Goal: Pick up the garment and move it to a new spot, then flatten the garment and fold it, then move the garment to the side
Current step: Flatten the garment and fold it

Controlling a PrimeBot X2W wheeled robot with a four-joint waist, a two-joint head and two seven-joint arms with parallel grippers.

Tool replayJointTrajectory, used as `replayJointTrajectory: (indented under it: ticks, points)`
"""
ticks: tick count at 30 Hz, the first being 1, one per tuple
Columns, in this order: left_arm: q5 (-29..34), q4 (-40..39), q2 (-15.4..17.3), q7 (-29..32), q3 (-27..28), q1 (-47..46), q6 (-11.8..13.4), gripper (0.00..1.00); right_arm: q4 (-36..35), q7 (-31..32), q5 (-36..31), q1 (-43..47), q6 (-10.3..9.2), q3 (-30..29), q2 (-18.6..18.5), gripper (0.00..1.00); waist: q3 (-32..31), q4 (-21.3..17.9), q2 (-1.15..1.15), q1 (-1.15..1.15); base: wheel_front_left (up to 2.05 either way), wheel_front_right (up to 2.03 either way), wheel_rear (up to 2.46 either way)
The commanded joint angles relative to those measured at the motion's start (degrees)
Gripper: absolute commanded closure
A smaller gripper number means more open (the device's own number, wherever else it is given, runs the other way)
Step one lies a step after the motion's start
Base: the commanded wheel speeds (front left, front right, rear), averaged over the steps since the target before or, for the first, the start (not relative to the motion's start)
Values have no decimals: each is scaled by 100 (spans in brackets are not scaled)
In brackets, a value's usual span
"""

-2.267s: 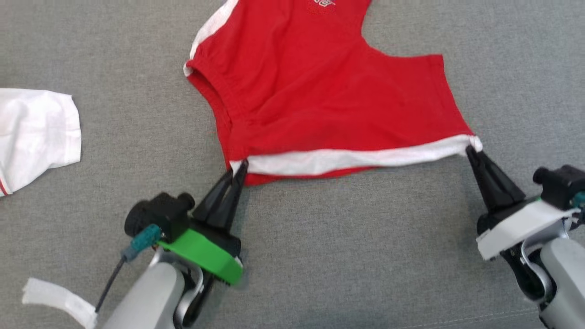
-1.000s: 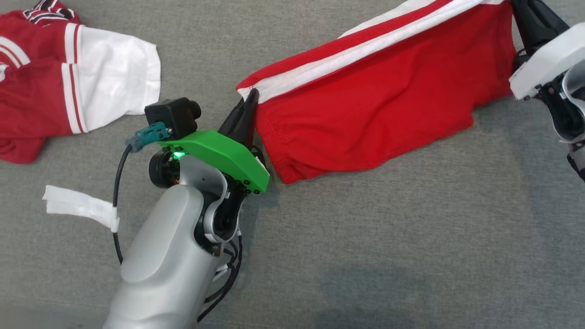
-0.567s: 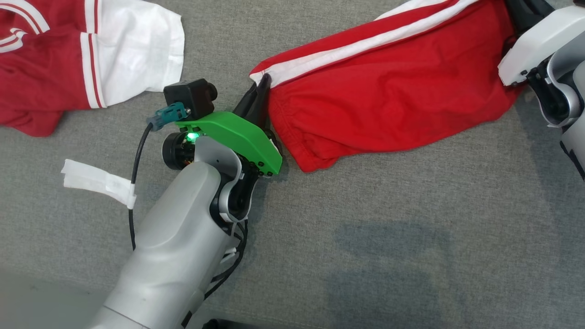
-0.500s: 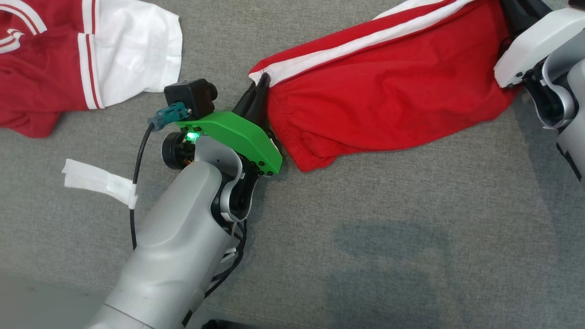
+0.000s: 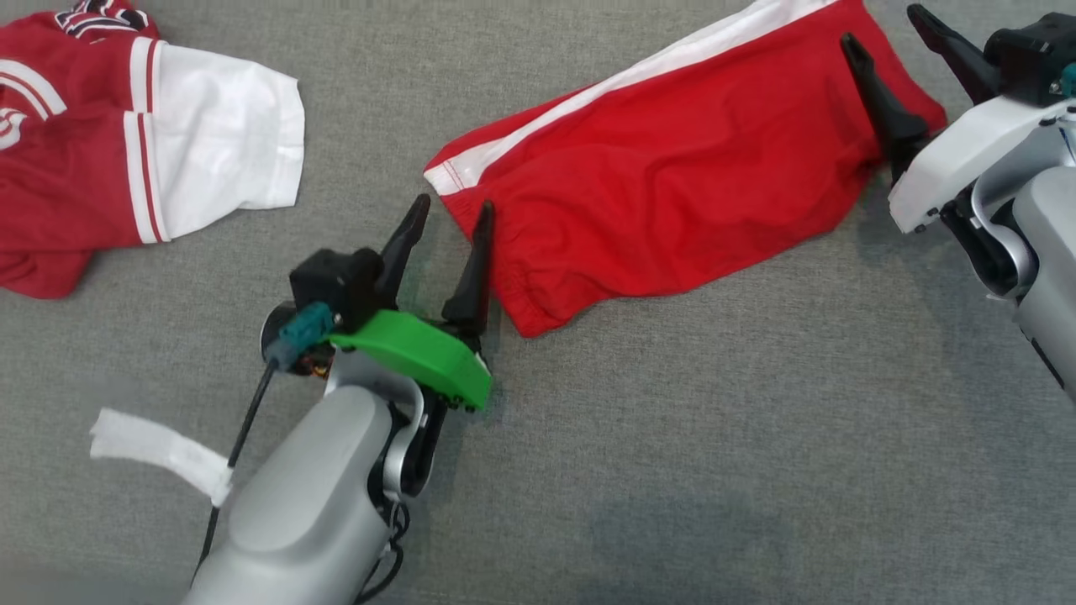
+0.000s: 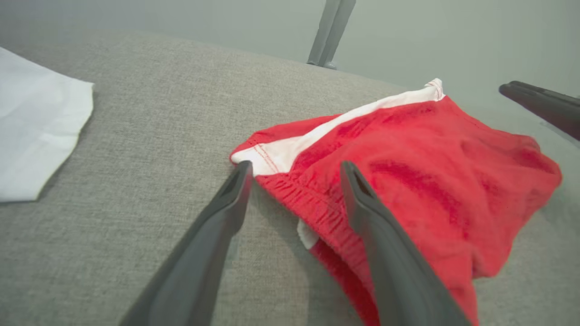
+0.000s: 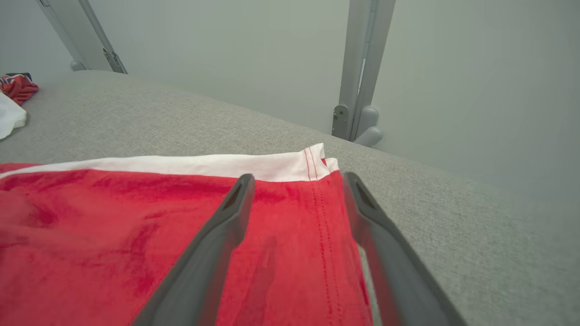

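The red garment lies folded on the grey surface, the left gripper at its left end and the right gripper at its right end, both with fingers apart and empty. To move it aside well, I would pinch all layers at both ends, so the fold does not open
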Motion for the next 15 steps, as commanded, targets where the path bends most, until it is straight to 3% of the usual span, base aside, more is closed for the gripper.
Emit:
replayJointTrajectory:
  ticks: [1,7,11,15]
  points:
    - [180,-206,132,-74,0,292,105,0,-2,-63,-106,167,-4,-61,-14,0,-345,-176,18,0,0,0,0]
    - [1052,-1206,265,-130,197,1185,363,0,353,-147,-574,510,-4,-483,170,0,-610,-77,18,0,0,0,0]
    - [1486,-1573,111,-126,429,1488,283,0,692,-44,-830,486,-4,-748,274,0,-506,113,18,0,0,0,0]
    - [1801,-1700,-179,-128,636,1697,-11,0,1210,197,-1137,228,-4,-1117,386,0,-255,414,18,0,0,0,0]
